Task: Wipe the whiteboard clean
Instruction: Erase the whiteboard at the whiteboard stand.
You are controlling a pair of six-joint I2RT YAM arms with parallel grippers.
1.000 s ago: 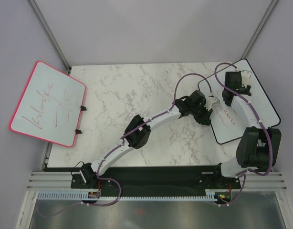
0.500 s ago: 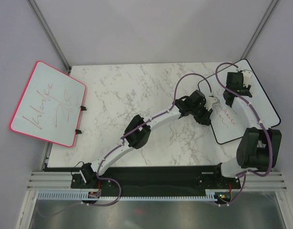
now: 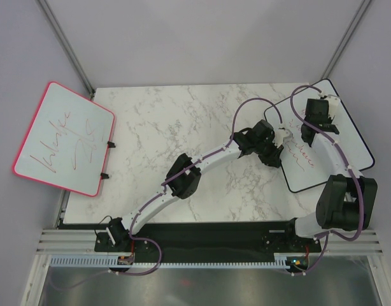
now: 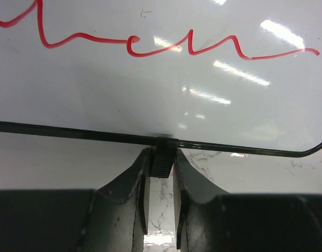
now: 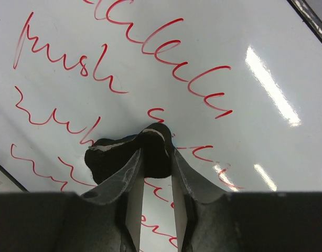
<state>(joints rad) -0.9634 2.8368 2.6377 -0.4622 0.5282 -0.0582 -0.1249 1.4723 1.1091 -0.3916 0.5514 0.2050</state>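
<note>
Whiteboard (image 3: 356,135) leans tilted up at the right end of the marble-look table (image 3: 183,121), directly under the right gripper (image 5: 157,152). That gripper looks pinched almost closed on a soft, lumpy black pad (image 5: 111,157) that rests on the glossy white face among loopy orange-red handwriting (image 4: 132,46). The left gripper (image 4: 161,167) meets the board's edge from the table side with its jaws clamped tight on a little ribbed black tab (image 4: 162,144) sticking out of the thin black frame, which has rounded corners, so the board sits right off its fingertips.
</note>
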